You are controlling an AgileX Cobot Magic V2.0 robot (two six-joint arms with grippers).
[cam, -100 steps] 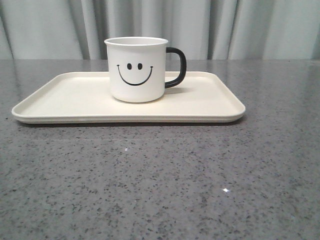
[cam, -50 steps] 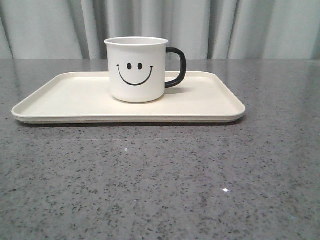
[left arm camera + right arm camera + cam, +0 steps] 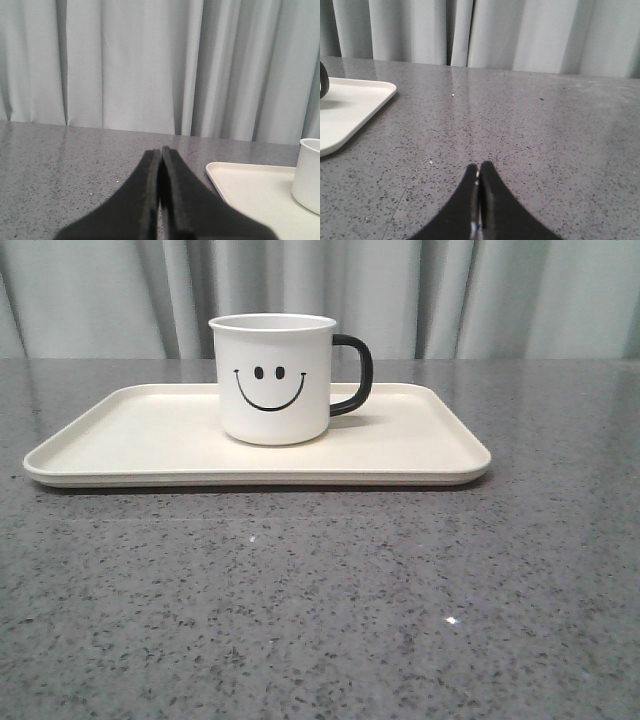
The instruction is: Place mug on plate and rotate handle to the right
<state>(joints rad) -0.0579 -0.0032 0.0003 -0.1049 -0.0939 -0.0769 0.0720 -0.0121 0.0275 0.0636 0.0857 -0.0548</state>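
The white mug [image 3: 274, 380] with a black smiley face stands upright on the cream plate [image 3: 130, 440], a little behind its middle. Its black handle [image 3: 353, 374] points right in the front view. No gripper shows in the front view. My left gripper [image 3: 160, 150] is shut and empty, low over the table to the left of the plate [image 3: 250, 187]; an edge of the mug [image 3: 307, 172] shows there. My right gripper [image 3: 479, 166] is shut and empty over the bare table right of the plate [image 3: 350, 107]; a sliver of the handle [image 3: 323, 80] shows.
The grey speckled table [image 3: 320, 600] stretches in front of and around the plate. A pale pleated curtain [image 3: 450, 295] hangs behind the table's far edge.
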